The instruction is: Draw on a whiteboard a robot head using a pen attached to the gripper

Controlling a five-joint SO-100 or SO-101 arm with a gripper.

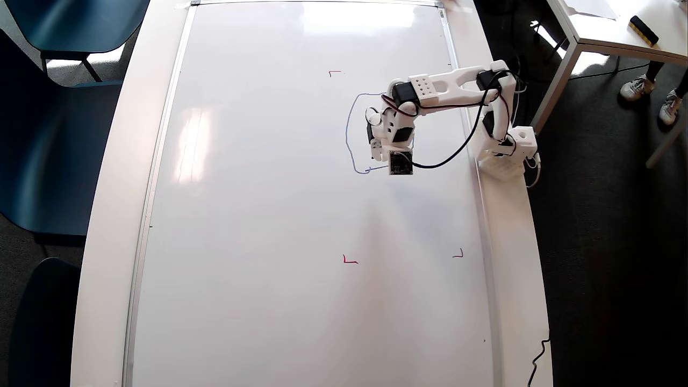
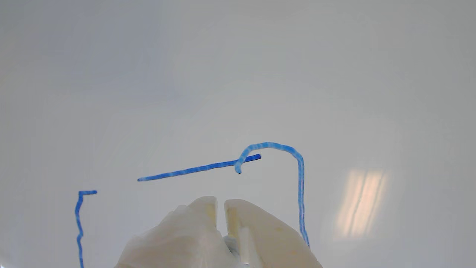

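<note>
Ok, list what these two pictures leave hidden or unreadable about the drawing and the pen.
- The pen: no tip visible in either view; in the wrist view the near-closed gripper covers it, overhead the arm does.
- The robot head: overhead, its right side lies under the arm, so whether the outline closes is unknown.
- Wrist view: the blue strokes run off the bottom edge.
- The whiteboard: its lower end is cut by the overhead frame.

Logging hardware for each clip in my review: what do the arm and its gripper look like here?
A small white plastic arm with black motor blocks at the joints rises from a boxy white base. One link has a plate dotted with small holes. Black cables loop along it, plus a short red wire. The white claw-like gripper ends in two pale, rounded fingertips with a narrow slit between them; a square black module sits by it.
</note>
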